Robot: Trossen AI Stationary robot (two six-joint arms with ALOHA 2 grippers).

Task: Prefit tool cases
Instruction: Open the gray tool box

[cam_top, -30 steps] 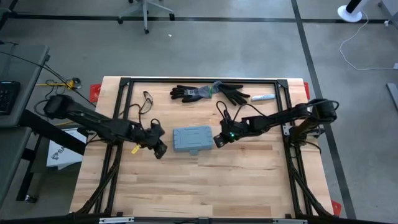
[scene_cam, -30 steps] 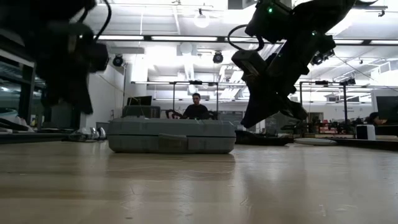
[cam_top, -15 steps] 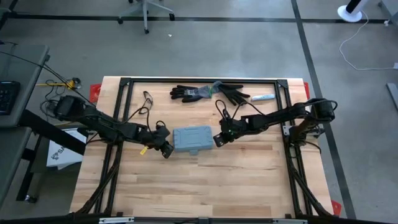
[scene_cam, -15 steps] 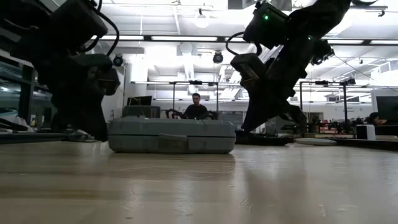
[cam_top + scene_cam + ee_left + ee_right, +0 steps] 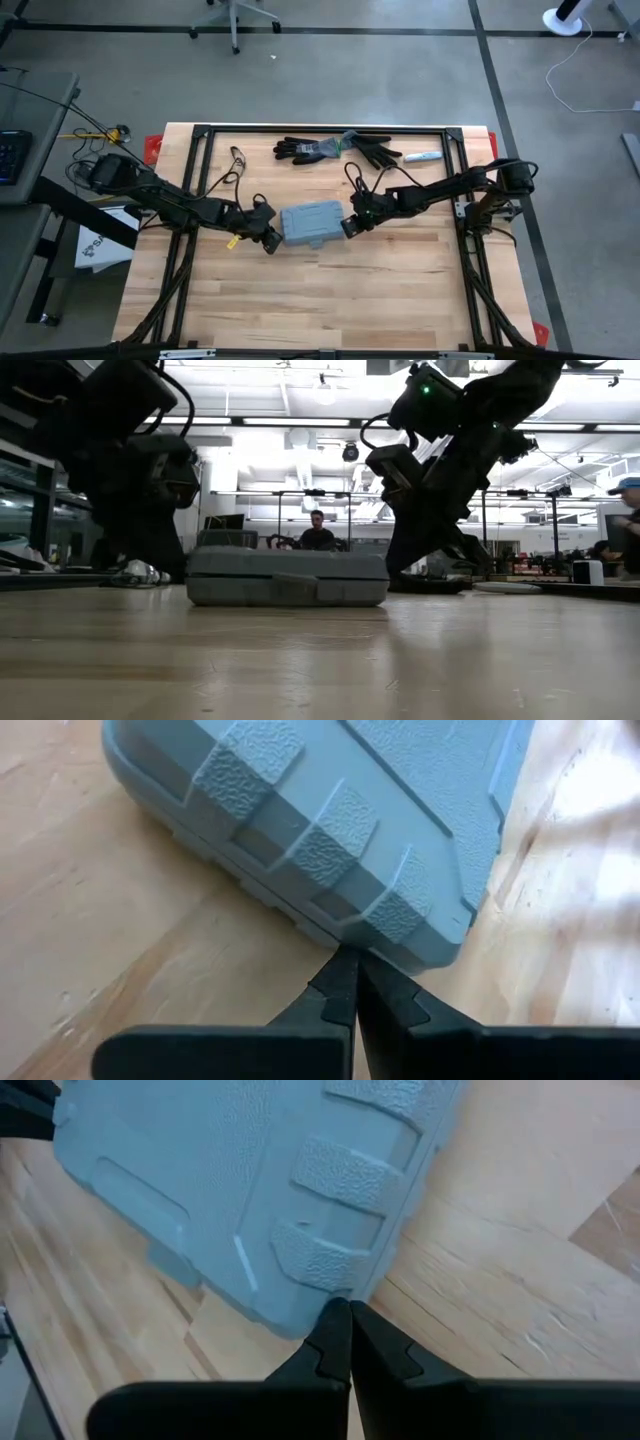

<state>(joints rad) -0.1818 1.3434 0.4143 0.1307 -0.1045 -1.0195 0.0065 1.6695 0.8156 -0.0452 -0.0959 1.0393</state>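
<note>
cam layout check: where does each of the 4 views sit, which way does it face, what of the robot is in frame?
High: above the table, straight down; both arms, left pincer and right pincer flanking the tool case.
Low: table height, level toward the room; both arms drop in beside the case.
Left wrist: on the left arm, past its shut fingers at a case edge.
Right wrist: likewise, fingers shut.
Shared: all four show the case.

A flat, rectangular grey-blue plastic tool case [image 5: 311,222] with rounded corners lies closed near the middle of the wooden desk [image 5: 320,300], slightly skewed to the desk's edges. Its lid shows a recessed panel and textured raised ribs along the ends. A small latch tab sits on its front long side, facing the low camera.
</note>
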